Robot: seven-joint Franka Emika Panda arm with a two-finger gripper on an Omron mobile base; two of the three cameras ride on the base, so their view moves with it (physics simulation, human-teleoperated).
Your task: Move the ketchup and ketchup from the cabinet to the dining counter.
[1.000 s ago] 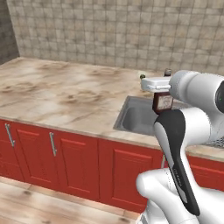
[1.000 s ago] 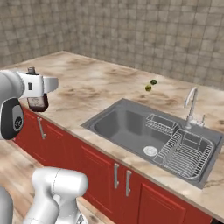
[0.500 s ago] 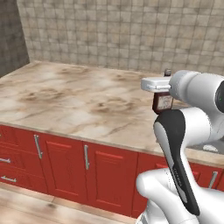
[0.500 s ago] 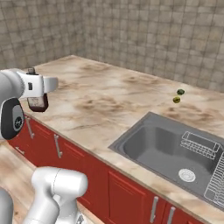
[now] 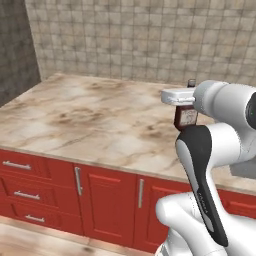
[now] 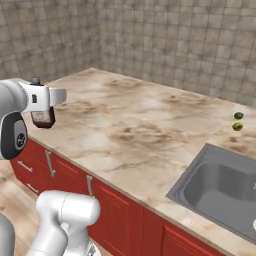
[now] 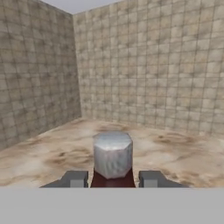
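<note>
Nearest the hand camera, the fingers (image 7: pixel 150 178) stand on either side of a ketchup bottle (image 7: pixel 113 162), clamped on it just below its pale faceted cap, with the dark red shoulders showing between them. From the left base view the gripper (image 5: pixel 186 107) holds the bottle upright with its label facing the camera, hanging above the near part of the dining counter's marbled tabletop (image 5: pixel 90 117) and apart from it; the right base view shows the same bottle (image 6: pixel 43 117) hanging near the front edge, above the red cupboard doors (image 6: pixel 75 185). The step in hand looks like carrying the bottle over to set it down. To do it well, keep the bottle vertical, move inward away from the edge over bare stone, lower slowly until the base rests flat, and only then part the fingers. Further off lie the steel sink (image 6: pixel 220 192), two small round things (image 6: pixel 238 121) on the tabletop, then the tiled wall (image 5: pixel 150 35).
</note>
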